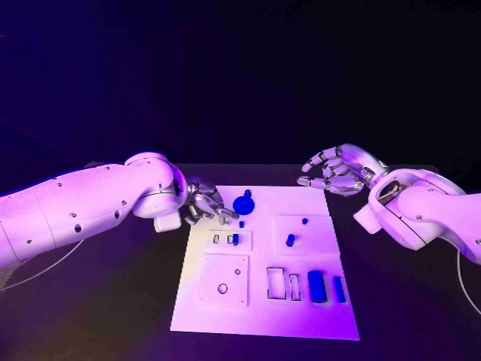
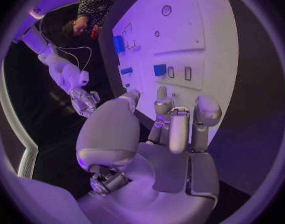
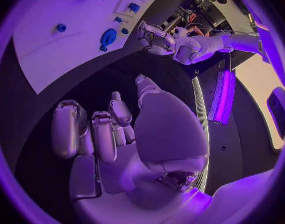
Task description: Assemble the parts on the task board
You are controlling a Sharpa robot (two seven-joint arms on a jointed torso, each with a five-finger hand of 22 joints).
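Note:
The white task board [image 1: 264, 301] lies in the middle of the black table. Near its far edge stands a round blue knob [image 1: 244, 203]. My left hand [image 1: 205, 203] hovers just left of the knob, over the board's far left edge, fingers apart and holding nothing. A blue peg [image 1: 291, 240] stands mid-board, and two blue blocks [image 1: 316, 286] lie side by side near the front right. My right hand [image 1: 333, 171] hangs above the far right corner, loosely curled and empty. In the left wrist view my left hand's fingers [image 2: 170, 119] point over the board [image 2: 204, 30].
Smaller blue pieces sit at a slot [image 1: 235, 239] and beside the knob [image 1: 242, 223]. Several empty outlined recesses [image 1: 275, 282] lie along the front half. Bare black table [image 1: 122, 301] surrounds the board. The right wrist view shows the board [image 3: 61, 55] and my left hand [image 3: 156, 39] beyond.

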